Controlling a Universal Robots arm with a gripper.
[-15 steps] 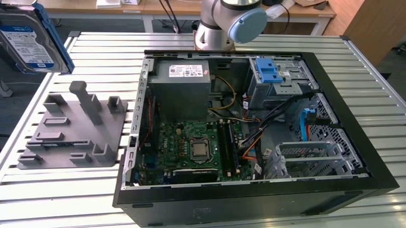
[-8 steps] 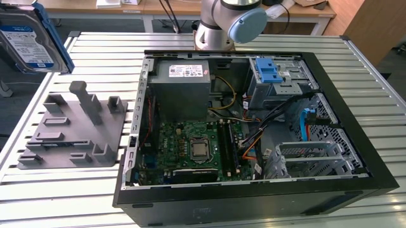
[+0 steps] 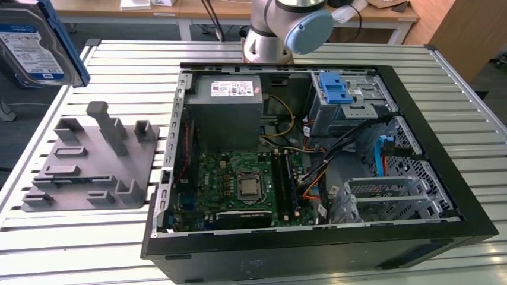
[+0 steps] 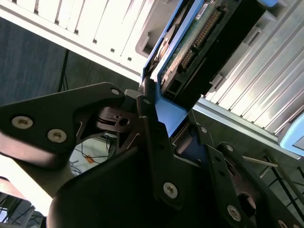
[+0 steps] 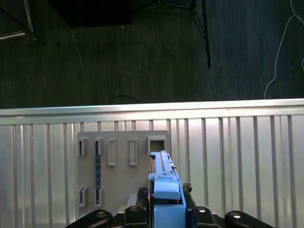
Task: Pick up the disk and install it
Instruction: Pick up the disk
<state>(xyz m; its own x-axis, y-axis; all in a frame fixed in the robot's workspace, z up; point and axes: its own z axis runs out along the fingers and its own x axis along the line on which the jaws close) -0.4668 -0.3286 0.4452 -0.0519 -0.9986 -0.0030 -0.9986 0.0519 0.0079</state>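
The disk (image 3: 33,46), silver with a white-and-blue label and blue side rails, hangs high in the air at the exterior view's far left, above the table edge. In the second wrist view my gripper (image 4: 167,111) is shut on the disk (image 4: 199,38), its dark fingers (image 4: 151,130) clamped on the blue rail. In the first wrist view the disk (image 5: 164,187) stands edge-on between the fingers of the gripper (image 5: 166,216), well above the grey holder (image 5: 118,171).
The open computer case (image 3: 443,178) lies on the slatted metal table (image 3: 119,59), with a grey power-supply box (image 3: 230,98) and a metal drive cage with blue latch (image 3: 336,89) inside. The grey holder (image 3: 91,160) sits to the exterior view's left of it. The arm's base (image 3: 273,35) stands behind.
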